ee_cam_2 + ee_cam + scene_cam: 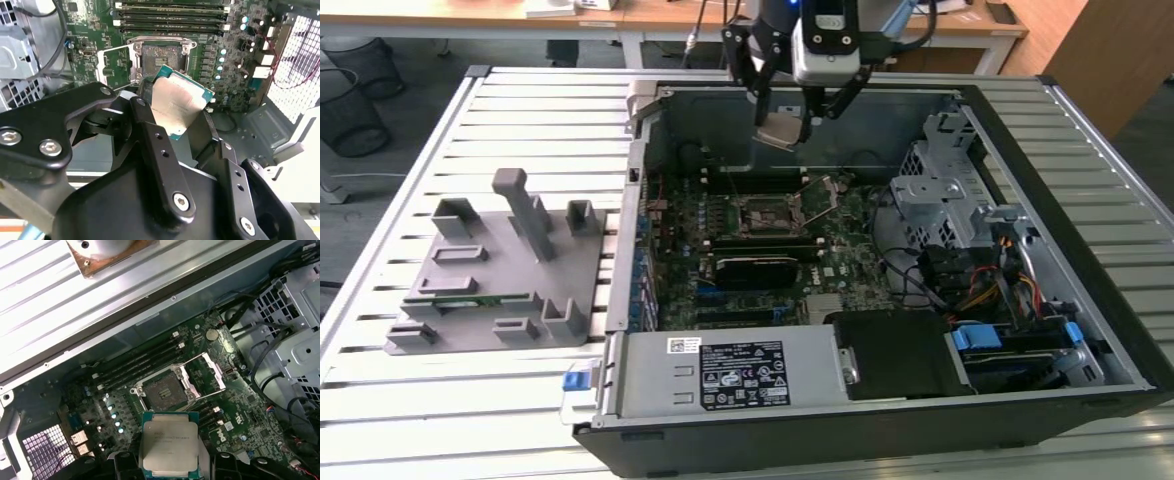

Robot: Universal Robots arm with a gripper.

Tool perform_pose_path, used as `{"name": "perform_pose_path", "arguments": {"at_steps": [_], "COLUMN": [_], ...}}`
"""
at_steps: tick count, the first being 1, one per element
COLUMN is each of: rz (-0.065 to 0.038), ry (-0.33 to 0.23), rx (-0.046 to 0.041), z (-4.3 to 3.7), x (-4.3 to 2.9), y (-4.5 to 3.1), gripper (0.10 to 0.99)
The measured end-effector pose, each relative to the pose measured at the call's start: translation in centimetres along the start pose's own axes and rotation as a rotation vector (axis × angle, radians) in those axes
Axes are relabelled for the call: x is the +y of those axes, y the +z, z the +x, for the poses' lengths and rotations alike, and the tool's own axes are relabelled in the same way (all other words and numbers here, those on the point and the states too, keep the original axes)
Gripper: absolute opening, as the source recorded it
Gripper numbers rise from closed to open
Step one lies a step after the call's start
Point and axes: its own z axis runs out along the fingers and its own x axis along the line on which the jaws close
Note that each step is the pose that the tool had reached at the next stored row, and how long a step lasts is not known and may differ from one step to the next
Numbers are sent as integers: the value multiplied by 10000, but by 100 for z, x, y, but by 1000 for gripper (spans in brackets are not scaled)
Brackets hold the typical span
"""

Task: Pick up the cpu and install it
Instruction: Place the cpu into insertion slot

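Observation:
The cpu [169,442], a flat square chip with a silver metal top and a green rim, hangs in the air with my gripper [790,122] shut on it. In the exterior view the cpu [781,130] is above the rear part of the open computer case [1107,330]. The second wrist view has the black fingers [150,130] clamping the cpu [177,102] from two sides. Below it on the green motherboard [854,230] lies the bare socket [165,390], its metal retention frame [212,370] swung open. The socket [767,213] sits a little nearer to the camera than the gripper.
Memory sticks [170,12] stand in black slots beside the socket. A grey drive cage [947,190] and loose cables [1001,280] fill the case on the exterior view's right. A grey fixture block [500,270] rests on the slatted table [400,420] at the exterior view's left.

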Motion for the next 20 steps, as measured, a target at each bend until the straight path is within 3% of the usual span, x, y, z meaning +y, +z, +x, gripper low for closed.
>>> {"name": "perform_pose_path", "arguments": {"at_steps": [20], "rz": [-149], "ry": [2812], "rx": [-194], "z": [6], "x": [13], "y": [30], "gripper": [529]}}
